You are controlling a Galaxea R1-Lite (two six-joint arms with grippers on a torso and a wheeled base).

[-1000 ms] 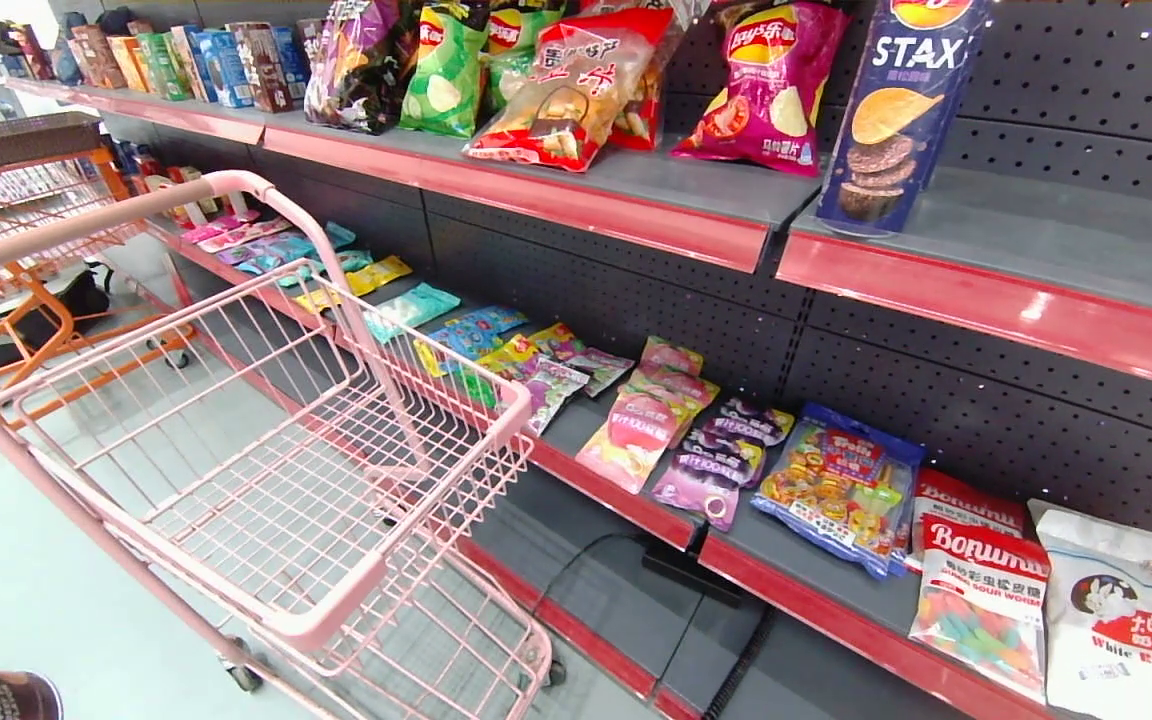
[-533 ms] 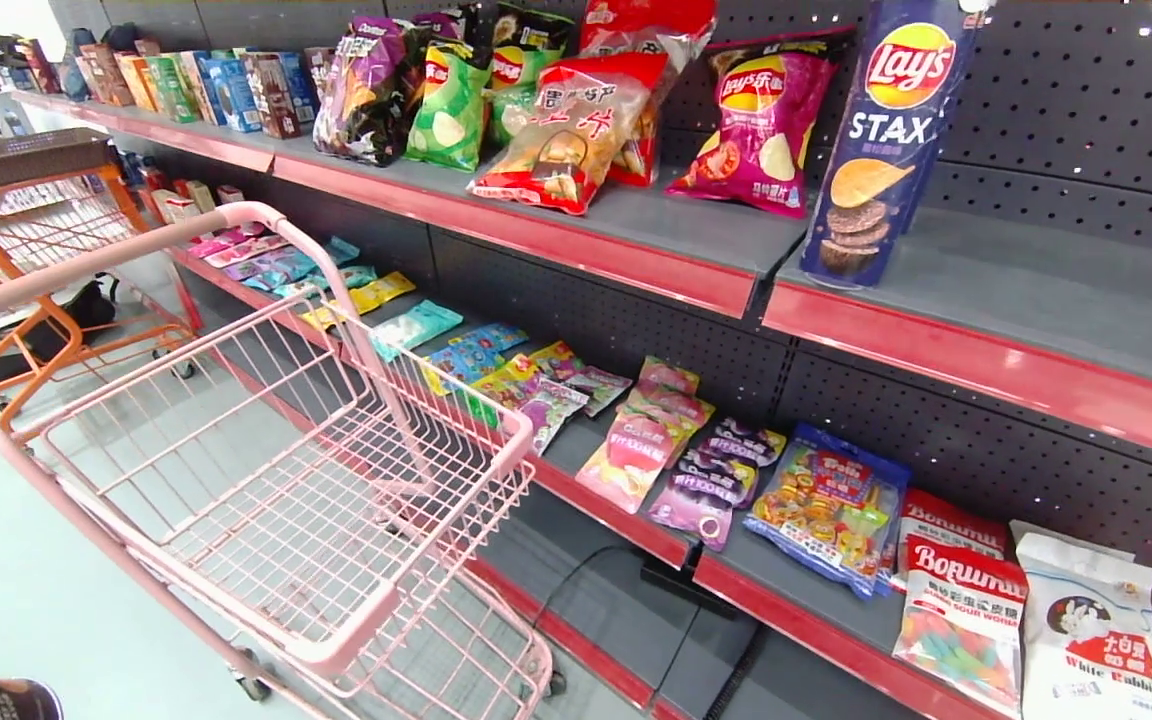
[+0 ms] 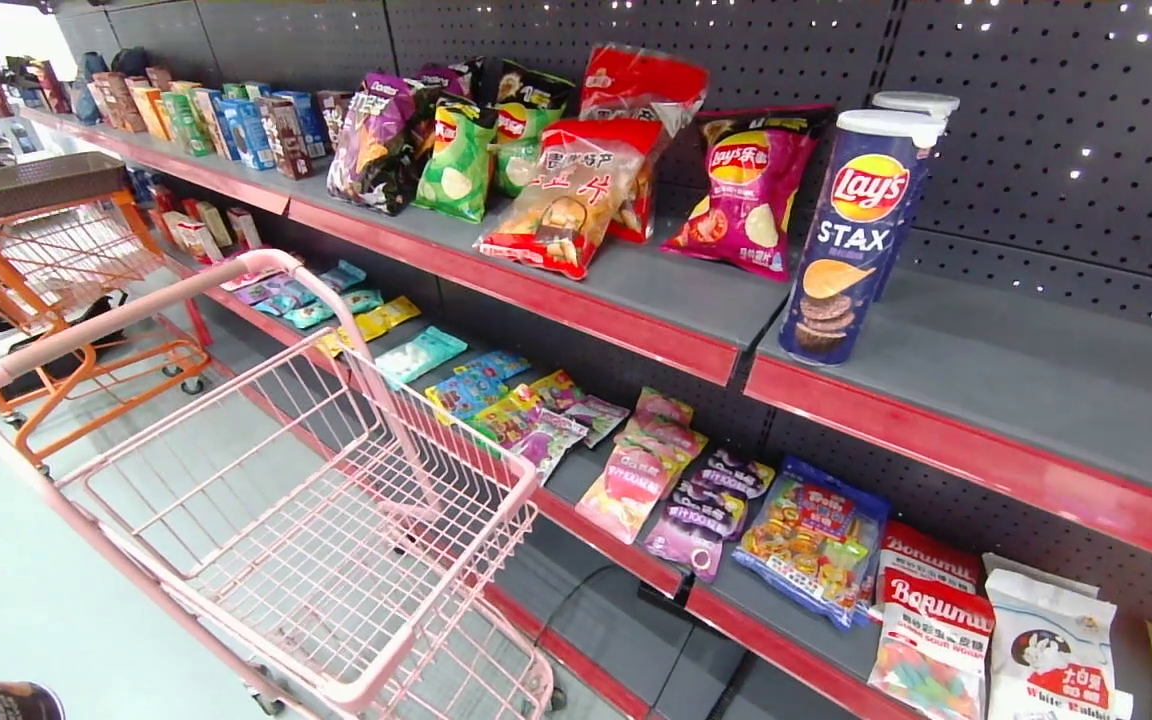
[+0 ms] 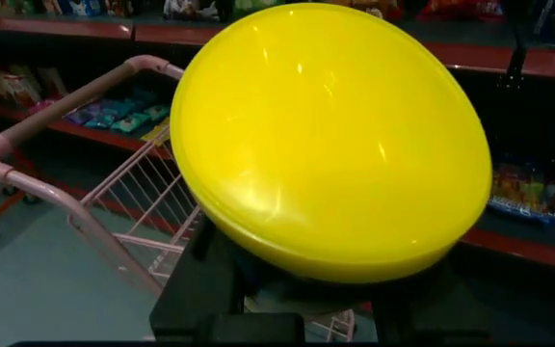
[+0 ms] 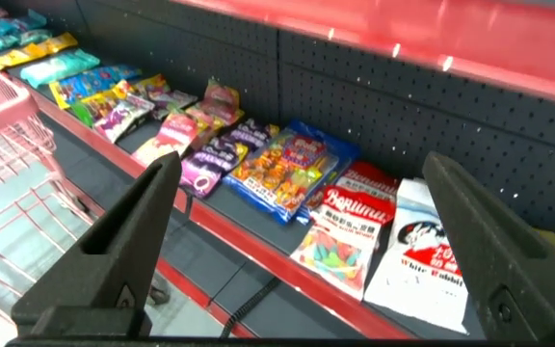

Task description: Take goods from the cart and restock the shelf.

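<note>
Shelving (image 3: 986, 370), grey with red edges, spans front and right; the pink wire cart (image 3: 521, 478) stands at my left. My left tool (image 4: 302, 289) clamps the yellow-lidded dark canister (image 4: 330, 145), lid toward my wrist, low at far left; the shelving's bare stretch lies rightward past the cart. My right tool (image 5: 302, 251) gapes wide.

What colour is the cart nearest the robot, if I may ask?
The cart is pink; head view shows it best.
</note>
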